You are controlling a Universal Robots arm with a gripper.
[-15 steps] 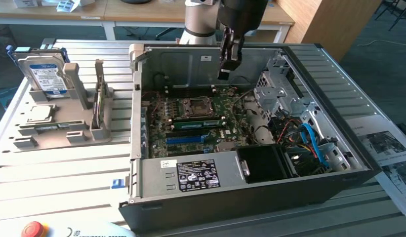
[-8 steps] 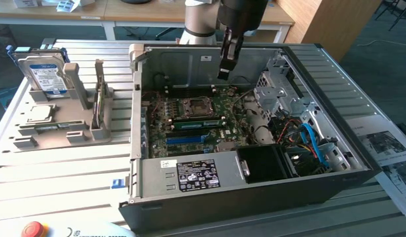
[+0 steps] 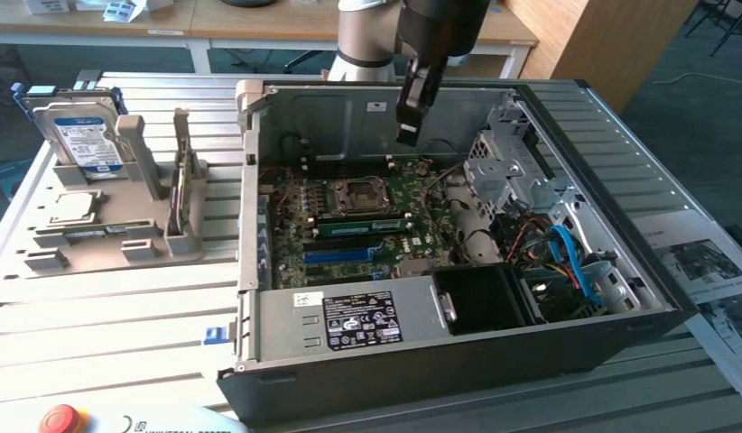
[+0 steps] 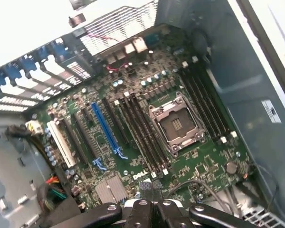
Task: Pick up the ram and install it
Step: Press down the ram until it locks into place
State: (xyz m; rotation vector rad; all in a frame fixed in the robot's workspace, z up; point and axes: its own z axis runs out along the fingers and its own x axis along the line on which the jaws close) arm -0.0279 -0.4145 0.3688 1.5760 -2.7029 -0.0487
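In the exterior view a long green ram lies along the slots of the motherboard, between the CPU socket and the blue slot. My gripper hangs well above the board at the back of the open case, apart from the ram. The wrist view looks down past my gripper. Its fingers are pressed together and I see nothing between them. Below it are the CPU socket, the dark memory slots and the blue slot.
The case walls ring the board, with a drive cage and cables on the exterior view's right. On its left, a grey rack holds a hard drive and a thin upright board.
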